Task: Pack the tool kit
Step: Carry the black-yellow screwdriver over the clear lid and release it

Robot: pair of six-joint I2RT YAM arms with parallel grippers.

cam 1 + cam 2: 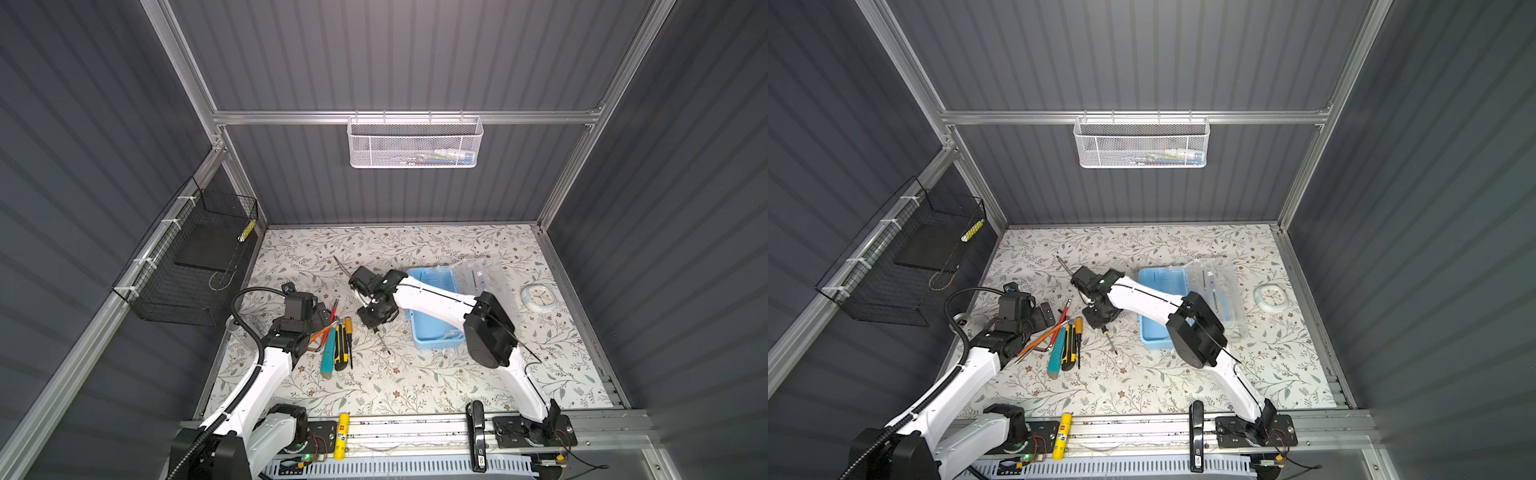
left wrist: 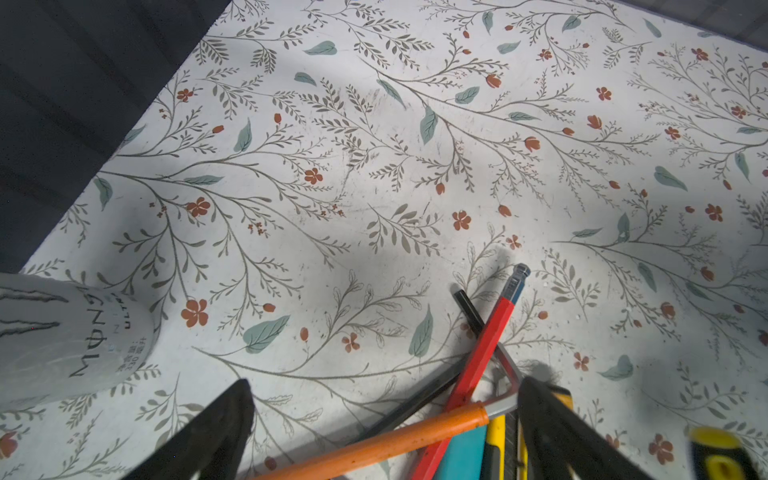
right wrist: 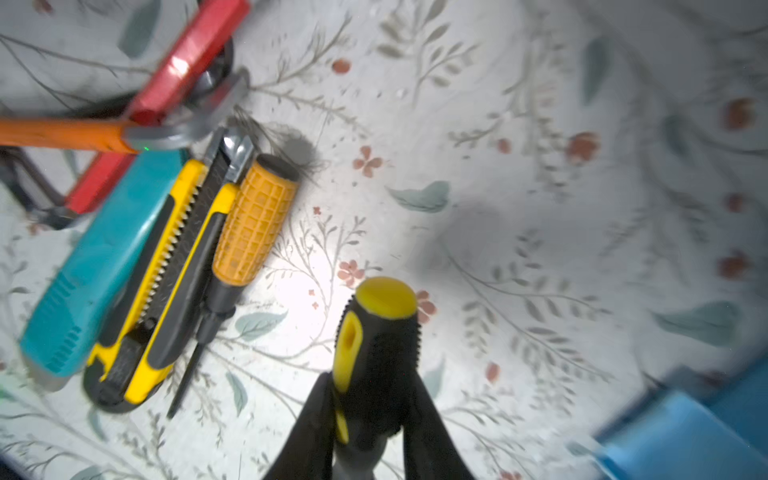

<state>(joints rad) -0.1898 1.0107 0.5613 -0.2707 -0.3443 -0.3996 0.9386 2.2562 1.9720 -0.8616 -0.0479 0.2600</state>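
Flowered desk (image 1: 415,386): right claw (image 3: 372,386) is pinched on the black-yellow screwdriver (image 3: 380,336) handle, probably for carrying to the blue box (image 1: 434,332); left claw (image 2: 386,384) gapes empty.

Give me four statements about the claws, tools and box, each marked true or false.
1. The right claw grips the black-and-yellow screwdriver. True.
2. The left claw holds the utility knife. False: it is open and empty; the knife lies on the table.
3. The light-blue box is closed. False: its clear lid is swung open.
4. The orange-handled screwdriver lies beside the utility knife. True.
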